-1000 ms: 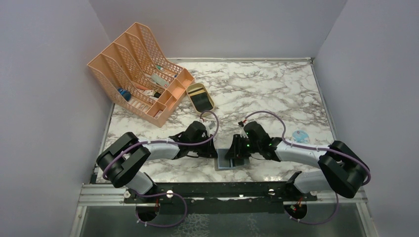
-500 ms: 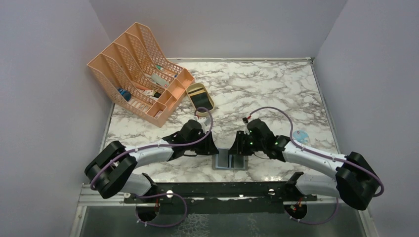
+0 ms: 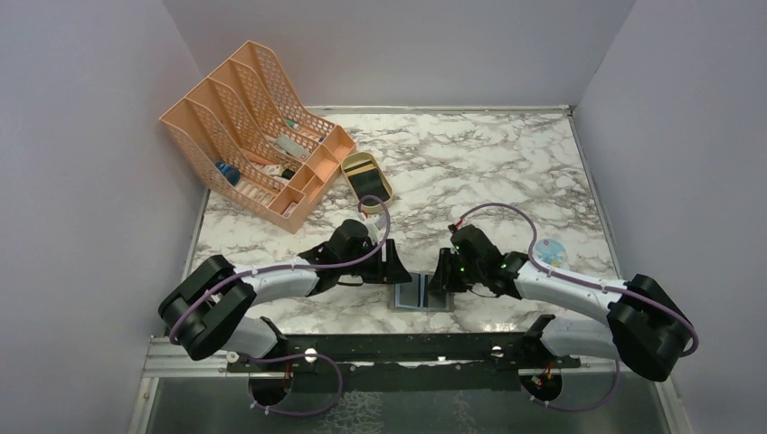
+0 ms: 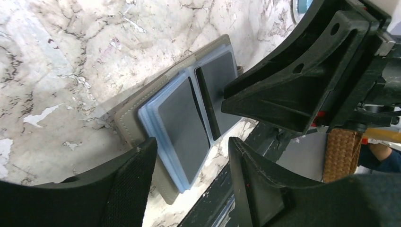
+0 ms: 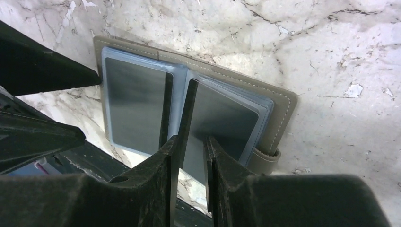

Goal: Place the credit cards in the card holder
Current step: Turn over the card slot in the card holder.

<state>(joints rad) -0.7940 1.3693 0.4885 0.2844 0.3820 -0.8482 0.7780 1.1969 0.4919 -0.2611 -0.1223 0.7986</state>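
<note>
The card holder (image 3: 421, 294) lies open on the marble near the front edge, grey cover (image 4: 127, 118) (image 5: 283, 113) down and blue pockets up. Dark credit cards (image 4: 184, 123) (image 5: 135, 109) sit in the pockets on both halves. A flat black strip runs by the spine on the right half. My right gripper's jaws stand a little apart and do not pinch a card. My left gripper (image 4: 191, 156) (image 3: 391, 264) is open over the holder's left half. My right gripper (image 3: 440, 273) is at the right half.
A peach mesh file rack (image 3: 258, 136) stands at the back left with a tan oval tray (image 3: 366, 176) beside it. A small light-blue round thing (image 3: 549, 250) lies to the right. The black rail (image 3: 407, 348) runs just below the holder.
My left gripper has gone from shut to open beside the holder. The right jaws have narrowed a little. The holder has stayed open in about the same place.
</note>
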